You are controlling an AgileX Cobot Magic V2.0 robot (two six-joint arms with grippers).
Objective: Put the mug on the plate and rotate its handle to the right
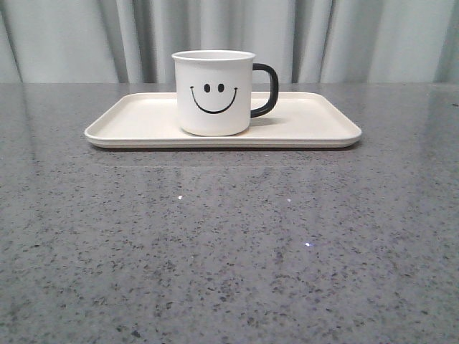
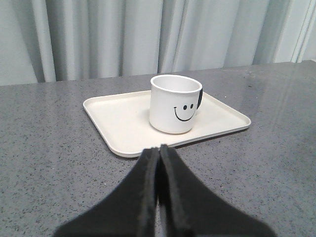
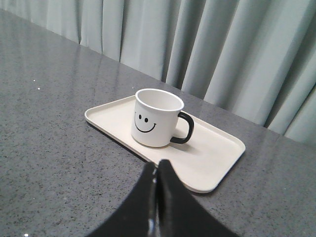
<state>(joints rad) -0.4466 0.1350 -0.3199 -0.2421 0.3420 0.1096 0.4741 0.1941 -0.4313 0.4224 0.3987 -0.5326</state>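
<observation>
The white mug (image 1: 213, 93) with a black smiley face stands upright on the cream-white plate (image 1: 143, 122), a little left of its middle. Its black handle (image 1: 265, 90) points to the right in the front view. The mug also shows in the left wrist view (image 2: 175, 103) and the right wrist view (image 3: 155, 117), with the handle (image 3: 184, 128) clear only in the latter. My left gripper (image 2: 159, 148) is shut and empty, short of the plate's near edge (image 2: 123, 148). My right gripper (image 3: 157, 163) is shut and empty, short of the plate (image 3: 212, 163). Neither gripper shows in the front view.
The plate lies on a grey speckled stone table (image 1: 229, 244). Pale grey-green curtains (image 1: 358, 36) hang behind the table's far edge.
</observation>
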